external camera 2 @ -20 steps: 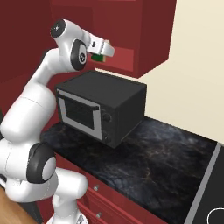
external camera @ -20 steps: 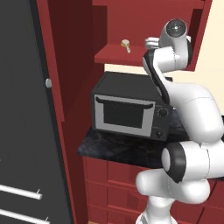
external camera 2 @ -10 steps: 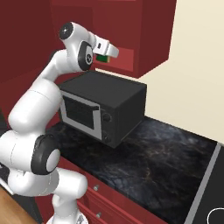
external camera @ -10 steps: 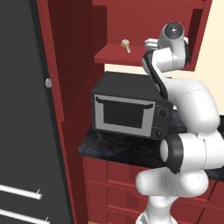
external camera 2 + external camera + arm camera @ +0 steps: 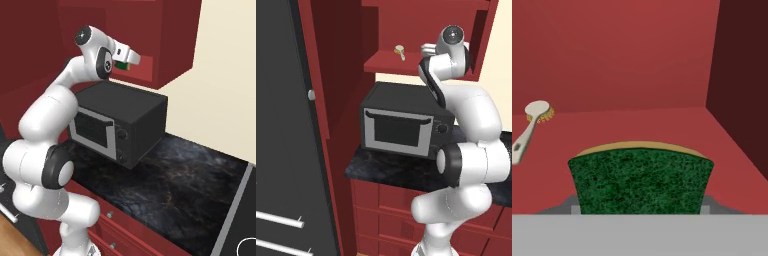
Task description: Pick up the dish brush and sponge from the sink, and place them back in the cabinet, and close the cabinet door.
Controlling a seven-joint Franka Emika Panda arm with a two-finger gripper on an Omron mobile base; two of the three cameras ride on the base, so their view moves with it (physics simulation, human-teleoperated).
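Note:
My gripper (image 5: 131, 61) is shut on the dark green sponge (image 5: 641, 182) and holds it just above the red shelf (image 5: 381, 64) inside the open cabinet (image 5: 170, 45). A bit of the sponge's green (image 5: 121, 65) peeks out under the hand. The dish brush (image 5: 532, 127) lies on the shelf to the left of the sponge, cream head toward the back wall; the left base view has the dish brush (image 5: 400, 51) near the shelf's back edge. The cabinet door (image 5: 331, 65) stands open at the left. The sink is out of view.
A black microwave (image 5: 401, 125) sits on the dark stone counter (image 5: 180, 185) right under the shelf. Red drawers (image 5: 391, 210) run below it. The dark grey refrigerator (image 5: 281, 150) fills the left side. The cabinet's right wall (image 5: 742, 80) is close beside the sponge.
The hand with the sponge has moved a little further in over the shelf; the upper arm has swung with it. The brush has not moved.

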